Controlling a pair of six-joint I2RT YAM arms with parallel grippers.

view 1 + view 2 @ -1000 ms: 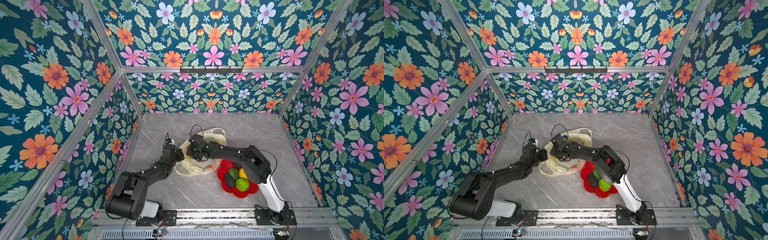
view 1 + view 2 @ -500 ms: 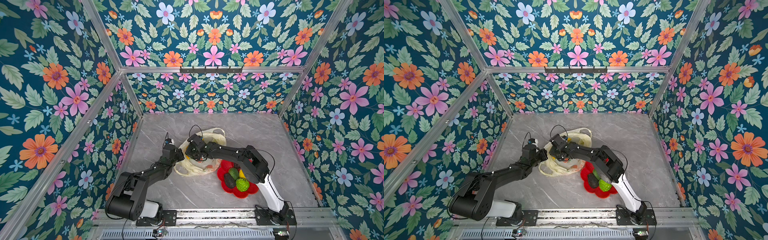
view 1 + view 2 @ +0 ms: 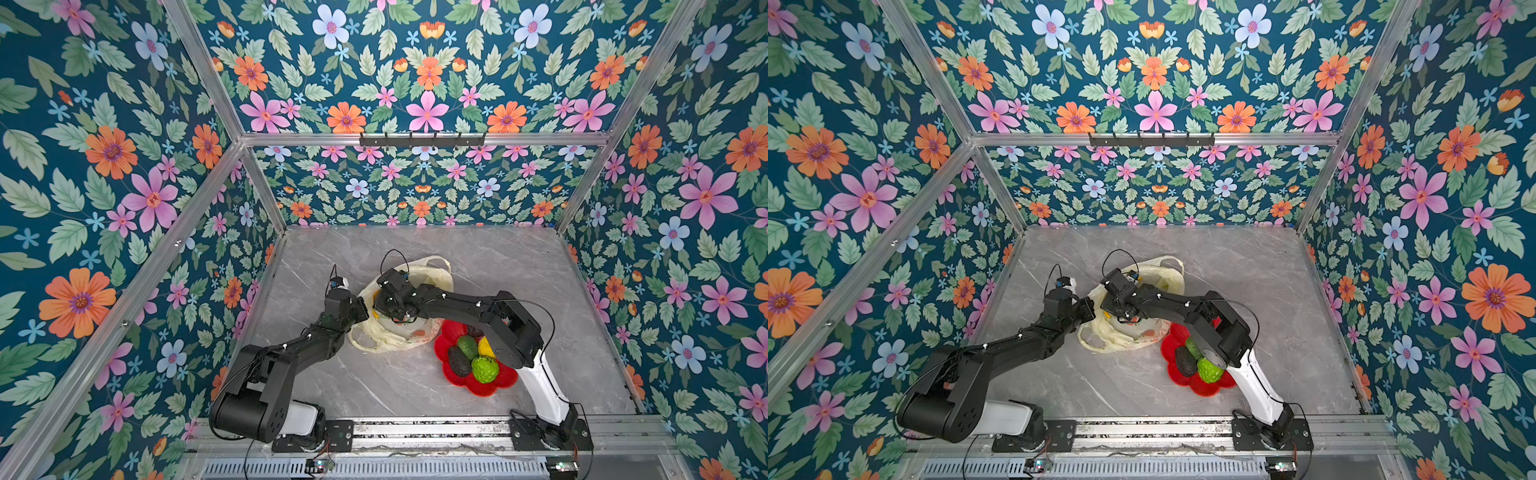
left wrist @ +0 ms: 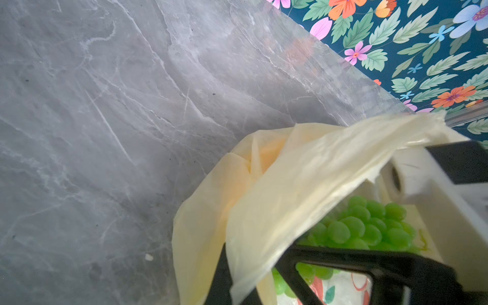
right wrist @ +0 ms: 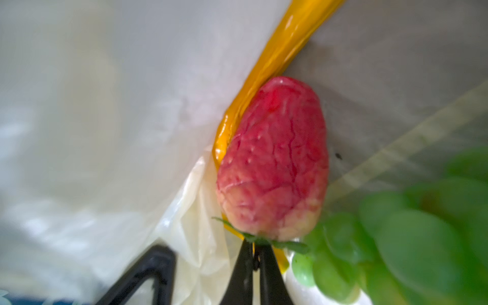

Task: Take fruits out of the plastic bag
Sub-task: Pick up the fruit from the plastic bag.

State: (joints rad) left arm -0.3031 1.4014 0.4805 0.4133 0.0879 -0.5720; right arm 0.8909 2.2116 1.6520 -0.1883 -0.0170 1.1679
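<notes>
A grey marble surface (image 3: 498,266) sits inside an enclosure papered with bright flowers. A crumpled, pale yellow plastic bag (image 3: 395,332) lies near its middle, and two black robot arms reach to it from the near edge.

The left end effector (image 3: 362,308) is closed narrow on the bag's left rim, pinching the thin film and holding it raised; under that film, in the left wrist view, a green grape bunch (image 4: 364,227) lies inside the bag.

The right end effector (image 5: 254,253) is inside the bag's opening, its tips closed tight on the green leafy cap of a red strawberry (image 5: 274,163); the strawberry touches a yellow banana (image 5: 280,52) behind it, and the grapes lie just beside it.

Just to the right of the bag, nearer the front edge, a red flower-shaped dish (image 3: 494,384) holds five fruits close together: a dark avocado (image 3: 458,360), a green lime (image 3: 468,345), a yellow lemon (image 3: 484,347), a bumpy bright green fruit (image 3: 484,368) and another dark fruit at the back.
</notes>
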